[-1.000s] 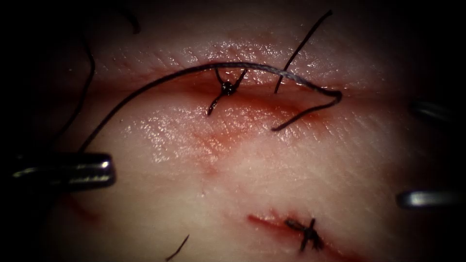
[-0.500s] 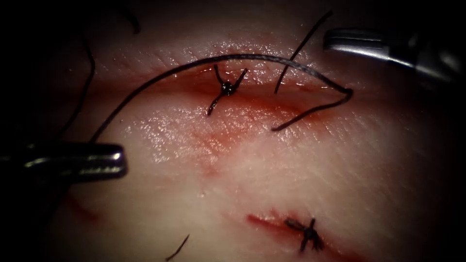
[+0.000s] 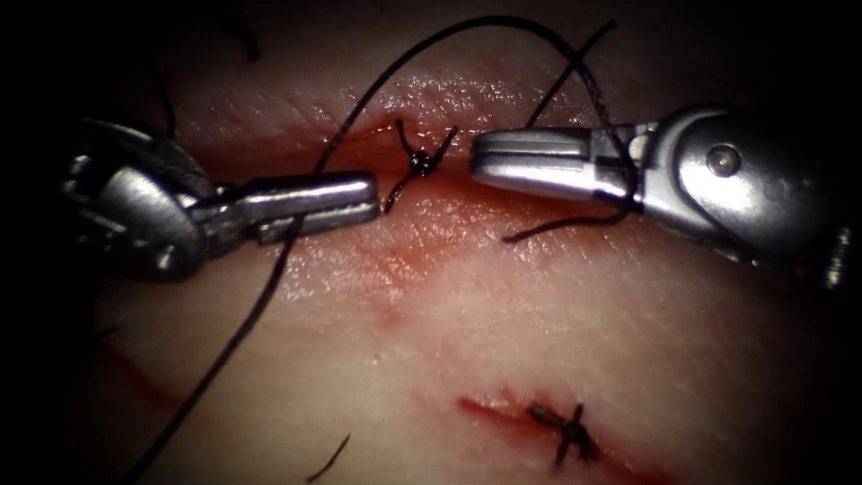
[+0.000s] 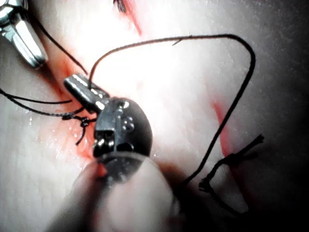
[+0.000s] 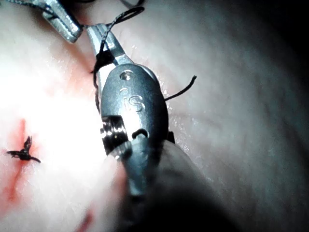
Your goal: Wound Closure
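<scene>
The tissue [image 3: 503, 314] carries a cut [image 3: 359, 144] running across, with a tied knot [image 3: 419, 163] in it. My left tool [image 3: 368, 193] lies just left of the knot, jaws shut on the dark thread [image 3: 431, 40]. From there the thread arcs up over the knot, comes down and winds around my right tool [image 3: 478, 154] near its wrist. A free tail [image 3: 557, 220] trails below that tool. The right jaws are shut, pointing at the knot from its right, with nothing seen between them. The left wrist view has the left jaws [image 4: 77, 87] by the knot [image 4: 84, 121].
A second tied stitch [image 3: 566, 431] sits on a short red cut lower down. Red fluid [image 3: 395, 260] stains the tissue below the knot. A short loose piece of thread [image 3: 328, 460] lies near the lower edge. More thread lies loose [image 4: 227, 164] on the tissue.
Both tools have closed in on the knot. The left carried the thread up and right. The right came in from the upper right, its jaws went from open to shut, and thread now winds around it.
</scene>
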Robot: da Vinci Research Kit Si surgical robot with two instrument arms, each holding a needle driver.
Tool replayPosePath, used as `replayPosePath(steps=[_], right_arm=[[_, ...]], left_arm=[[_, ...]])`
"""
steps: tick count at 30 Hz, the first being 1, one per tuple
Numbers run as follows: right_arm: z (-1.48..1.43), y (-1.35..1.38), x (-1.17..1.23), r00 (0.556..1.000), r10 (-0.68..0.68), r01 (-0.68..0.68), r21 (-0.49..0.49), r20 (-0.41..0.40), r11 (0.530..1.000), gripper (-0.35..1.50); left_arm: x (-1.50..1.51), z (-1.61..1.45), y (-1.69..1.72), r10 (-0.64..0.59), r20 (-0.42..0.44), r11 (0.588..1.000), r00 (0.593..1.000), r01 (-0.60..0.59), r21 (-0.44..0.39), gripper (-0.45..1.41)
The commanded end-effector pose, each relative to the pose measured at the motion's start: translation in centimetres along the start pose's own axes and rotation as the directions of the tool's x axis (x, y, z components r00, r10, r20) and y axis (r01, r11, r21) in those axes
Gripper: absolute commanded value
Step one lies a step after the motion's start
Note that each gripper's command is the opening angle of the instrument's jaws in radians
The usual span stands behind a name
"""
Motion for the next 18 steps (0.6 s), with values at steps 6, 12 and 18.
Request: replayPosePath(steps=[6,12,18], right_arm=[[0.24,0.02,0.12,1.000,0.003,-0.005,-0.050,-0.022,0.999,-0.35],[0.29,0.03,0.12,1.000,0.007,-0.008,-0.118,-0.013,0.993,-0.35],[0.50,0.02,-0.01,0.999,0.010,-0.005,-0.164,0.032,0.986,0.57]], left_arm=[[0.03,0.39,0.20,0.014,-0.007,0.999,1.000,-0.014,-0.046,-0.45],[0.16,0.42,0.17,0.005,-0.021,0.998,1.000,-0.006,-0.057,-0.45],[0.32,0.42,0.07,0.052,-0.066,0.996,0.997,-0.056,-0.064,-0.45]])
